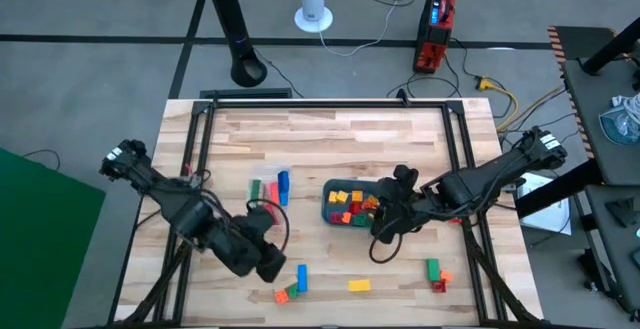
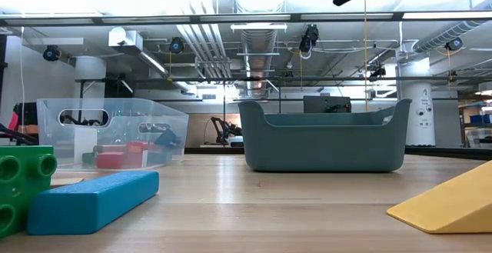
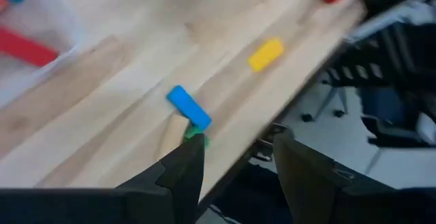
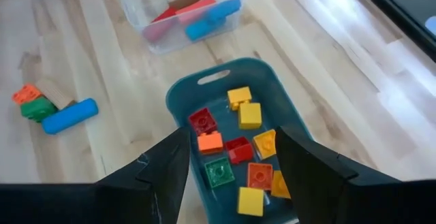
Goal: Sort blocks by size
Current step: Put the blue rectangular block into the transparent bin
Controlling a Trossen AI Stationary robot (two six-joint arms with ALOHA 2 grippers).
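At the very front of the low view stand a green studded toy block [image 2: 21, 184] and, just beside it, a long blue bar block [image 2: 92, 199] that lies flat on the light wooden table [image 2: 269, 207]. At the other front corner a yellow block [image 2: 450, 205] shows only one slanted part. From above, these pieces lie close to the near edge of the table: the blue bar stands next to a small orange and green group [image 1: 289, 291], the yellow block is a little apart, and a green and red pair [image 1: 436, 273] is near the right side.

The left gripper [image 1: 268, 262] is above the table near the front edge, close to the blue bar. Its two dark fingers [image 3: 184, 176] are spread apart and nothing is between them.

Farther back, in the middle of the table, is the teal rectangular plastic tray [image 4: 178, 96]. It holds short cube blocks [image 4: 235, 152] in red, orange, yellow and green. The right gripper [image 1: 385, 227] hangs over the right end of this tray; its fingers [image 4: 163, 166] are also apart and empty.

To the left of the tray is the clear plastic container [image 2: 54, 134]. Inside it lie longer bars [image 4: 194, 9] in red, blue and green.
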